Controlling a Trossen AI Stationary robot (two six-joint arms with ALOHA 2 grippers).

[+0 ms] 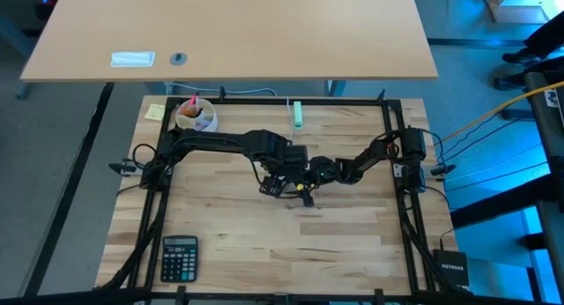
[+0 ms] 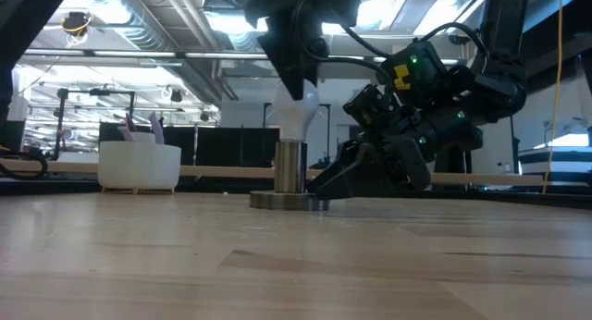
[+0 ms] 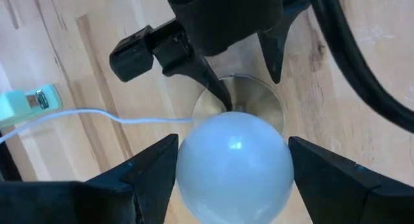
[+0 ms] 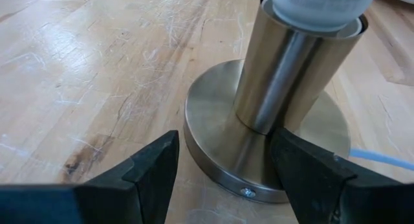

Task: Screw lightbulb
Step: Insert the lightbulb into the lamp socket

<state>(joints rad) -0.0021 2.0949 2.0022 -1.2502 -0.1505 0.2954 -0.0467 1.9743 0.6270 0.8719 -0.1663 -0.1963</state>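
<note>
Your left pincer (image 3: 233, 166) pinches the bulb (image 2: 298, 112), seated upright in the socket (image 4: 294, 75) mid-worktop (image 1: 264, 243). Right pincer (image 4: 223, 166), spread, straddles the socket base. This looks like the screwing-in step; next, twist while bracing the base.

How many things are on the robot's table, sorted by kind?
lightbulb: 1
metal socket stand: 1
white bowl: 1
calculator: 1
yellow sticky note: 1
green plug: 1
black NETGEAR box: 1
Total: 7
</note>
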